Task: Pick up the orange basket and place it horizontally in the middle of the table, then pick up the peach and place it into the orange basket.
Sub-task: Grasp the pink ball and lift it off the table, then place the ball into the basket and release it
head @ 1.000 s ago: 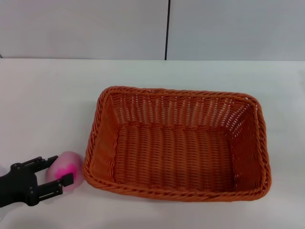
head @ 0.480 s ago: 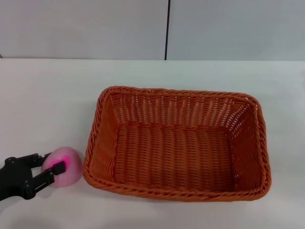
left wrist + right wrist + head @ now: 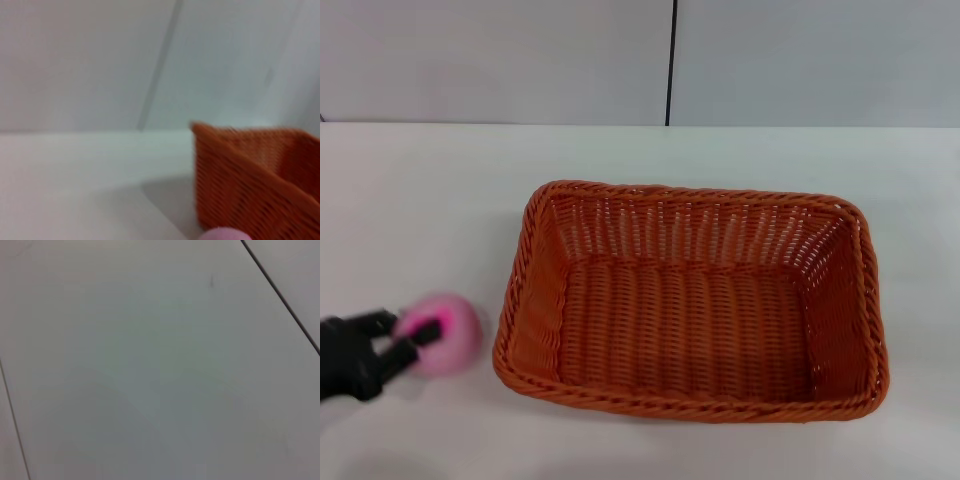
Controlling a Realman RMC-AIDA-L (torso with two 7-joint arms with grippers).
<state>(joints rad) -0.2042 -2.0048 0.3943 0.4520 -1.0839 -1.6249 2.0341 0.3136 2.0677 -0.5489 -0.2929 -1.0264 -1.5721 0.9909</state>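
The orange basket [image 3: 690,330] lies lengthwise across the middle of the white table [image 3: 420,200], with nothing in it. The peach [image 3: 450,335], pale pink with a magenta blotch, is just left of the basket's near left corner, apart from the rim. My left gripper [image 3: 408,328] comes in from the lower left and is shut on the peach, one black finger on each side. In the left wrist view the basket's corner [image 3: 260,185] fills the right side and the top of the peach [image 3: 225,234] peeks in at the edge. My right gripper is out of view.
A grey wall with a dark vertical seam [image 3: 671,60] runs behind the table. The right wrist view shows only a plain grey panelled surface [image 3: 150,365]. Bare tabletop stretches to the left of and behind the basket.
My left gripper's fingers have closed around the peach. Gripper and peach have shifted a little left and up in the head view, away from the basket's rim.
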